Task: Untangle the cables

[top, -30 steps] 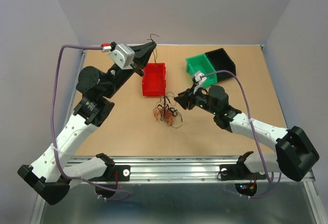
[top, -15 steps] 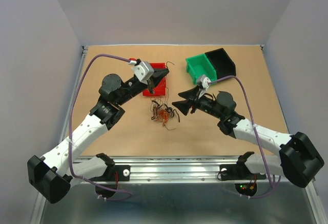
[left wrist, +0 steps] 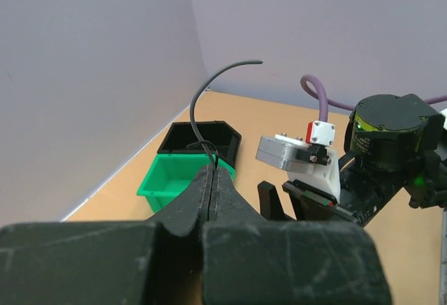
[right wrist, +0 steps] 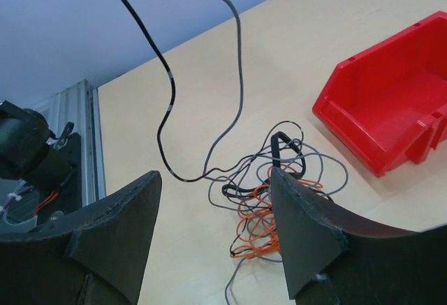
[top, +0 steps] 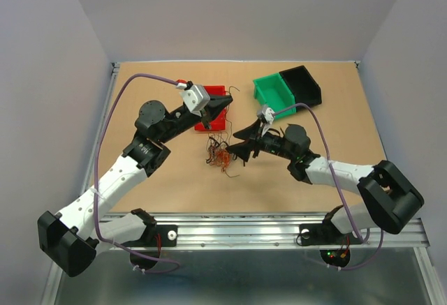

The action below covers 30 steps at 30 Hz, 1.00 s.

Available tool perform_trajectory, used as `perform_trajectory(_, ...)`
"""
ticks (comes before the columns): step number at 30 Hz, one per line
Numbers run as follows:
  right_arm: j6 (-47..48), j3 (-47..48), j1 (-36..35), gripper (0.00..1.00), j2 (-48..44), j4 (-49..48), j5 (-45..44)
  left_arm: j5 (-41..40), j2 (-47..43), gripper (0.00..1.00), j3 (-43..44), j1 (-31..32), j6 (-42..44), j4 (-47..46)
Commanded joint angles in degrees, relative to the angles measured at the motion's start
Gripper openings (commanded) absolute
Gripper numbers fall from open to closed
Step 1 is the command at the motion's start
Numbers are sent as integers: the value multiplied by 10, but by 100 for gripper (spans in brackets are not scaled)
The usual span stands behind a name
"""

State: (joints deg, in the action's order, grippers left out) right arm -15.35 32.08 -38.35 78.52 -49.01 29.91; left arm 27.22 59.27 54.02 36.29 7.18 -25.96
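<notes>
Top view: my left claw (top: pixel 225 102) hangs over the red bin (top: pixel 209 122), clenched on 1 dark strand (top: pixel 230 91). The cables (top: pixel 222 155) sit mid-table, right beside my right claw (top: pixel 236 144), which is nearer and spread wide.

Left wrist: jaws pinched on that strand (left wrist: pixel 200 99), which curls upward.

Right wrist: the cables (right wrist: pixel 269 193) lie just ahead, between my fingers (right wrist: pixel 307 228), with 2 strands rising out of frame.

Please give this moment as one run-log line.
left hand: shut on wire | right hand: open, by cable bunch | cable bunch: on table, near red bin
</notes>
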Motion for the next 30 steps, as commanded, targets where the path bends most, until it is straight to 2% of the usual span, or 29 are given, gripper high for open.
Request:
perform_trajectory(1,-12,40,-9,69,17,-72,31,9,1,0,6,2,-4,-37)
perform_trajectory(3,-15,46,-14,69,24,-79,31,7,3,0,6,3,-4,-37)
perform_trajectory(5,-19,50,-19,64,37,-86,31,8,5,0,6,3,-4,-36)
perform_trajectory(7,-20,58,-24,50,43,-90,29,6,6,0,7,3,-3,-34)
perform_trajectory(8,-21,62,-30,34,47,-91,27,5,8,0,6,2,-2,-35)
perform_trajectory(10,-23,64,-36,23,47,-93,19,-1,9,0,7,3,0,-34)
perform_trajectory(11,-23,64,-37,12,45,-93,11,-14,9,0,6,3,2,-34)
perform_trajectory(12,-25,63,-40,7,43,-93,9,-30,10,0,6,2,6,-34)
perform_trajectory(13,-27,58,-41,1,38,-93,-1,-104,10,0,6,2,-2,-35)
perform_trajectory(16,-37,36,-40,1,9,-89,-42,-267,21,0,7,-1,-22,-38)
perform_trajectory(17,-37,30,-40,1,-4,-75,-54,-301,28,3,9,-4,-27,-38)
perform_trajectory(18,-35,26,-41,1,-27,-63,-65,-316,30,11,10,-8,-33,-38)
perform_trajectory(19,-36,23,-40,1,-42,-47,-94,-330,31,38,10,-13,-37,-38)
perform_trajectory(20,-35,23,-41,1,-69,-2,-112,-330,29,79,7,-13,-38,-41)
perform_trajectory(21,-35,22,-40,0,-69,21,-129,-327,26,80,6,-13,-37,-41)
perform_trajectory(22,-36,21,-41,0,-96,43,-164,-312,22,99,-1,-14,-35,-49)
perform_trajectory(25,-33,10,-40,1,-147,102,-212,-288,2,99,-22,-14,-30,-72)
perform_trajectory(26,-33,7,-40,1,-159,124,-244,-253,-6,99,-29,-13,-27,-79)
perform_trajectory(30,-33,-11,-40,1,-212,154,-282,-120,-13,99,-47,-13,-16,-97)
